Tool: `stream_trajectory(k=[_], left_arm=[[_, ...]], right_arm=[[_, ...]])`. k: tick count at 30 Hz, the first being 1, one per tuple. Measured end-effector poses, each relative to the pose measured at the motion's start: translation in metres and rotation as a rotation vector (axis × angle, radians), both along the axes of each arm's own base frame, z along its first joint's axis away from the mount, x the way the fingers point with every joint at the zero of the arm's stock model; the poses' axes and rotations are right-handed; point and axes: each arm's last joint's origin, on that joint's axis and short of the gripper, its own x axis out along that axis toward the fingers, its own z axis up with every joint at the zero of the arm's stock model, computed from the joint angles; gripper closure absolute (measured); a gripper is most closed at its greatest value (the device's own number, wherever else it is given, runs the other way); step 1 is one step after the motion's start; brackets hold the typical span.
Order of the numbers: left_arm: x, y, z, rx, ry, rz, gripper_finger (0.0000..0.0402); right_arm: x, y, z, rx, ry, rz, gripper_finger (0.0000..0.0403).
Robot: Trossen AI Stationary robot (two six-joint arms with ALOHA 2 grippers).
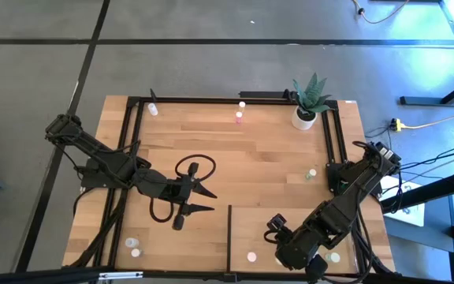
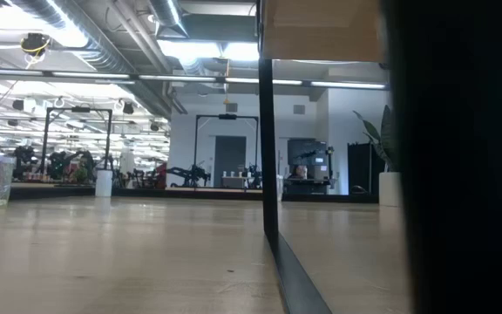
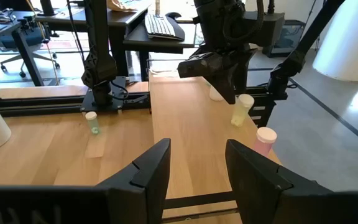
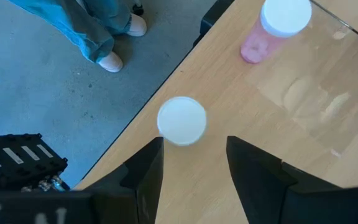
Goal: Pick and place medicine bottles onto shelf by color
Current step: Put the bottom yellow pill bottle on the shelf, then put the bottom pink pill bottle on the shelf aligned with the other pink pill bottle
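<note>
The shelf is a pale panel with a dark edge, lying at the table's near right. My right gripper hangs open over the shelf's near edge, slanting down. A white-capped bottle stands upright just beyond its fingertips, in line with the gap and untouched. In the left wrist view this gripper hovers above a yellowish bottle. A pink bottle stands on the shelf farther left. My left gripper waits open above mid-table, pointing right, with nothing between its fingers.
More bottles stand at the far edge, near the right rail and at the near left corner. A white pot with a plant is at the far right. A black cable loops at mid-table. A person's legs stand beside the near edge.
</note>
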Motion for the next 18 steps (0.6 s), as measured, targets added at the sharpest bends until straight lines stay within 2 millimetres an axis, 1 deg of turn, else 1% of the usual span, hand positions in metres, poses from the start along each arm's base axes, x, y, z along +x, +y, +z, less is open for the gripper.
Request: stream_trajectory(k=[18], left_arm=[[0.0001,0.0,0.0002,-0.004,-0.002,0.001,0.0255]], right_arm=[[-0.0041,-0.0035,-0.0004,-0.025,0.037,0.005,0.0225]])
